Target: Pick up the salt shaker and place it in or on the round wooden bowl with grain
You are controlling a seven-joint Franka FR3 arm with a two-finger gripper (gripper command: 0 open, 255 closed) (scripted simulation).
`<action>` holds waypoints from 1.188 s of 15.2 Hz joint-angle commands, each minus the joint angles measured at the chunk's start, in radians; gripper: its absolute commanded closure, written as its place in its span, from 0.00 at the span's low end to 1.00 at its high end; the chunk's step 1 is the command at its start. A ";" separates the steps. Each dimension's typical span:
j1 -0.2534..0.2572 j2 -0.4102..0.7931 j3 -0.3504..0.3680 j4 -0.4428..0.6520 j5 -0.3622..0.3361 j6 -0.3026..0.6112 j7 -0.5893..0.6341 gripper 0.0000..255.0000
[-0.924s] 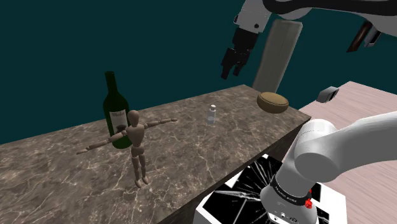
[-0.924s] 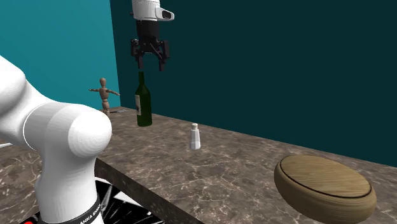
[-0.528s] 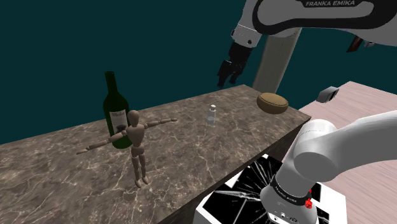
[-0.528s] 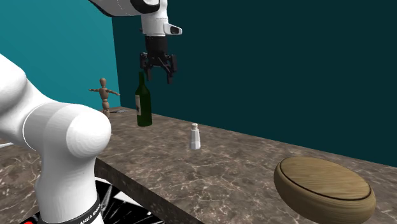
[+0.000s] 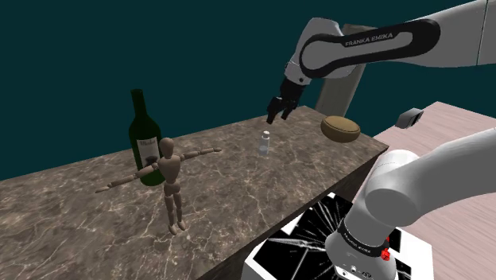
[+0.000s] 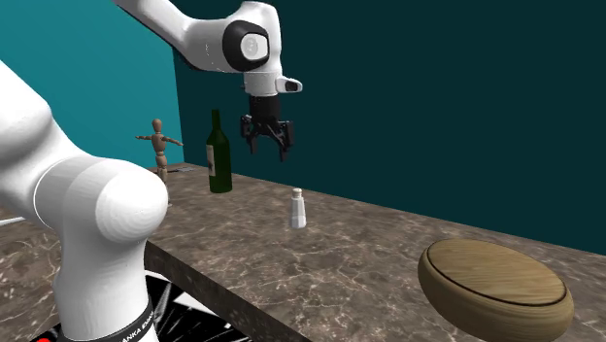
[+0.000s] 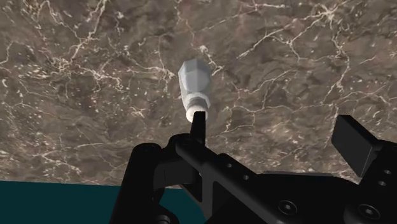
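A small pale salt shaker (image 5: 265, 143) (image 6: 299, 209) stands upright on the dark marble counter (image 5: 95, 207). The round wooden bowl (image 5: 341, 128) (image 6: 495, 287) rests near the counter's end, apart from the shaker. My black gripper (image 5: 277, 114) (image 6: 271, 146) hangs in the air above the shaker, not touching it. Its jaws stand open with nothing between them. In the wrist view the shaker (image 7: 194, 86) lies just past one fingertip (image 7: 200, 124), and the gripper (image 7: 277, 130) is offset to one side of it.
A green wine bottle (image 5: 143, 135) (image 6: 218, 155) and a wooden mannequin (image 5: 171, 179) (image 6: 158, 144) stand further along the counter. Teal walls back the counter. A pale wooden table (image 5: 469, 127) lies at the shoulder view's right, and my stand (image 5: 318, 246) sits below the counter's edge.
The gripper has come down and moved towards the shaker, rightward in the second exterior view. It stayed open. Nothing on the counter moved.
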 commanded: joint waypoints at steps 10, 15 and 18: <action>0.014 0.295 -0.135 -0.075 0.073 0.415 -0.118 0.00; 0.044 0.369 -0.151 -0.082 0.118 0.495 -0.150 0.00; 0.056 0.394 -0.157 -0.083 0.136 0.519 -0.163 0.00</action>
